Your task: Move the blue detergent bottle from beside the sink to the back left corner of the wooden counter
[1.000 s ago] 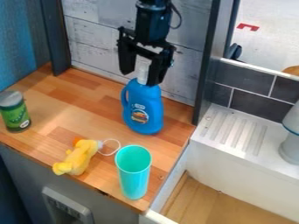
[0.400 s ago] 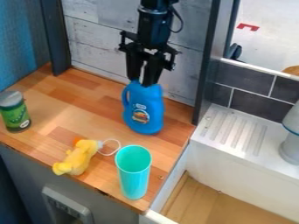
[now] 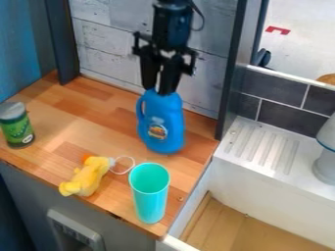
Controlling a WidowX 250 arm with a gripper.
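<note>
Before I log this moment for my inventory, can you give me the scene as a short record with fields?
Gripper: black two-finger gripper, closed on the bottle's top
Bottle: blue plastic with side handle, upright
Cup: tall turquoise cup, upright
Toy: yellow toy with white loop, beside the cup
Container: green cylindrical container with grey lid, upright
Surface: wooden counter

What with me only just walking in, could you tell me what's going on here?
A robot arm has its pincer closed on the top of a blue bottle, which is upright. On the wooden counter, a turquoise cup stands, a yellow toy lies beside it, and a green can stands farther off.
</note>
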